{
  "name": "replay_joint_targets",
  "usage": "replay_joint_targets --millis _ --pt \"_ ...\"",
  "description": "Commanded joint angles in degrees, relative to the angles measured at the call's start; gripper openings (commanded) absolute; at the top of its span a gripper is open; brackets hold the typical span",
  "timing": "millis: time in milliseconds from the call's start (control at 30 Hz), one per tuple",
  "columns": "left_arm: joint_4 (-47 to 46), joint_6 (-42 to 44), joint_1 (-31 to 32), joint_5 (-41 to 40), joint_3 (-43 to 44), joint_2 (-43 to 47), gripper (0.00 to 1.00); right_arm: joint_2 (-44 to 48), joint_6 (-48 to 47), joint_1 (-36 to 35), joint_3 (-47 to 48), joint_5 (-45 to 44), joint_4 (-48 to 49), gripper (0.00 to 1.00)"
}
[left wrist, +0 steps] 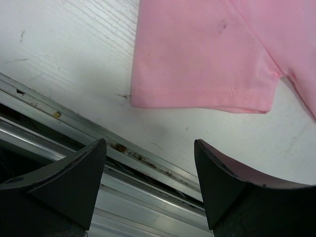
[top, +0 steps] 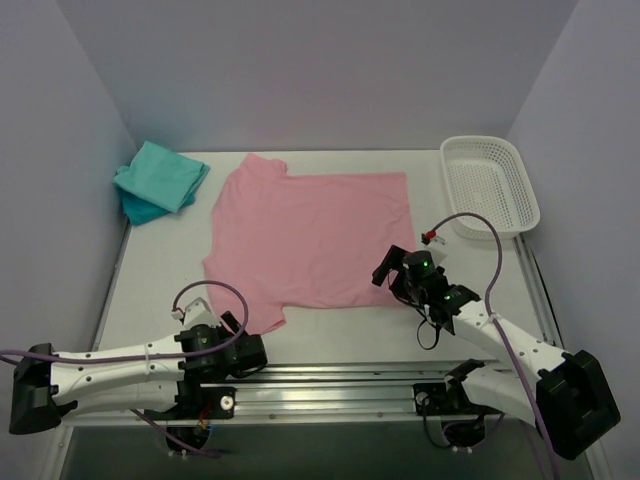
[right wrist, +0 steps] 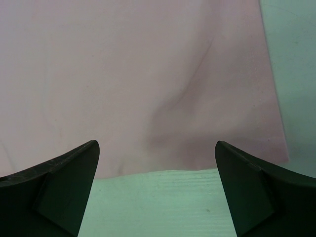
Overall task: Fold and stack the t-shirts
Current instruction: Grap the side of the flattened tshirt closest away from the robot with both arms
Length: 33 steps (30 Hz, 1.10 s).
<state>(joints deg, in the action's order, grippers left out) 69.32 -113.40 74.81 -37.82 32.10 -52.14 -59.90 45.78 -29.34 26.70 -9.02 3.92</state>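
Observation:
A light pink t-shirt (top: 310, 235) lies spread flat in the middle of the table, neck toward the left. Folded teal t-shirts (top: 160, 178) sit stacked at the far left corner, a bluer one (top: 140, 210) underneath. My left gripper (top: 255, 350) hovers open over the near rail, just short of the pink shirt's near sleeve (left wrist: 207, 54), with nothing between its fingers (left wrist: 149, 148). Also open and empty, my right gripper (top: 388, 268) sits at the pink shirt's near right corner. The hem of the pink cloth (right wrist: 138, 74) runs just ahead of its fingertips (right wrist: 156, 148).
A white mesh basket (top: 490, 185) stands at the far right. A metal rail (top: 340, 375) runs along the table's near edge under the left gripper. Walls close in the table on the left, back and right.

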Motion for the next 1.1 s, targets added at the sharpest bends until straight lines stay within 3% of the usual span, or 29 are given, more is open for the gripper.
replay_joint_targets --millis 0,100,300,500,900,1000,1067 --pt "-2.4 -2.3 -1.8 0.1 -0.5 2.3 0.80 0.3 -1.8 -0.5 3.7 0.8 0.4 1.00" --pt "-1.5 -2.7 -2.4 -0.4 -1.1 2.3 0.80 0.7 -3.3 -0.5 5.2 1.0 -0.8 1.00" --pt "-14.0 0.2 -4.6 0.6 -3.9 -2.3 0.76 0.0 -4.5 -0.5 6.6 2.2 -0.7 1.00" --pt "-25.8 8.9 -12.7 4.4 -9.0 -1.2 0.75 -0.5 -4.8 -0.6 6.4 2.7 0.0 1.00" --pt "-25.4 14.4 -19.3 4.2 -7.7 -2.5 0.72 1.2 -5.6 -0.6 4.7 1.5 0.4 1.00" --pt "-25.2 14.1 -19.3 4.2 -7.2 -3.0 0.68 0.1 -5.8 -0.5 4.7 2.0 0.9 1.00" --pt "-25.3 14.0 -19.3 4.2 -7.2 -3.1 0.57 -0.6 -6.0 -0.5 4.9 2.1 1.4 1.00"
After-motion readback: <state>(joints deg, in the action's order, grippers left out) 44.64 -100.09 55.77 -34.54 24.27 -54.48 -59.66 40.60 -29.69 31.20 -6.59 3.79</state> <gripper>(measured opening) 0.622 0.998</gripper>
